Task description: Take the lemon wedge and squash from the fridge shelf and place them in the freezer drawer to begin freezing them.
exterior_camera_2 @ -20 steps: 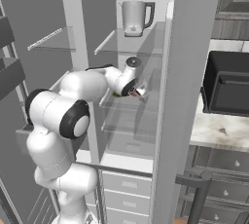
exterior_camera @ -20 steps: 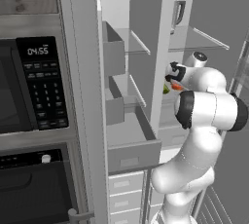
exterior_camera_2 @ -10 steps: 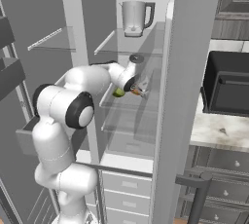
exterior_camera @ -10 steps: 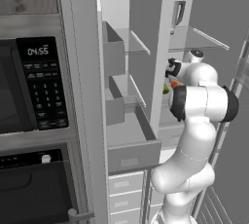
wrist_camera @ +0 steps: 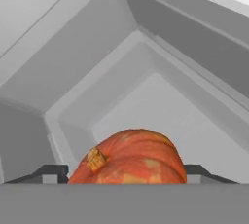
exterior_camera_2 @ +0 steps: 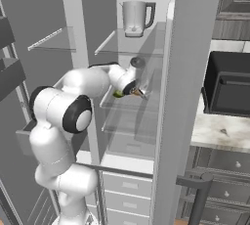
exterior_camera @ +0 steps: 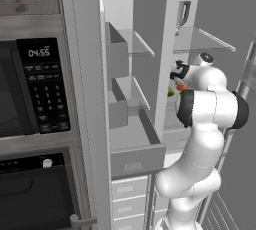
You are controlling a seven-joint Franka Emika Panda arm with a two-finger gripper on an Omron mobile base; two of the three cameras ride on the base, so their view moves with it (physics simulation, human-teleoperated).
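Note:
The orange-red squash (wrist_camera: 130, 159) sits low in the hand view, filling the gap between my two fingertips (wrist_camera: 54, 172). My gripper (wrist_camera: 126, 172) is open, one finger on each side of the squash, over the translucent fridge shelf (exterior_camera_2: 128, 105). From the right base view my gripper (exterior_camera_2: 135, 90) is inside the fridge with the squash (exterior_camera_2: 140, 92) at its tip and the yellow-green lemon wedge (exterior_camera_2: 118, 93) just to its left. In the left base view the lemon wedge (exterior_camera: 171, 92) and squash (exterior_camera: 182, 87) peek out beside my wrist. The grey freezer drawer (exterior_camera: 137, 160) stands pulled out below.
A blender jug (exterior_camera_2: 135, 17) stands on the upper shelf above my hand. Grey door bins (exterior_camera: 117, 59) hang on the open door to the left. A microwave (exterior_camera: 35, 94) and oven are set in the left wall. The fridge's right wall (exterior_camera_2: 181, 97) is close beside my hand.
My arm has swung its elbow upward and pushed the hand deeper over the shelf, bringing the fingers around the squash. The squash and wedge have stayed in place.

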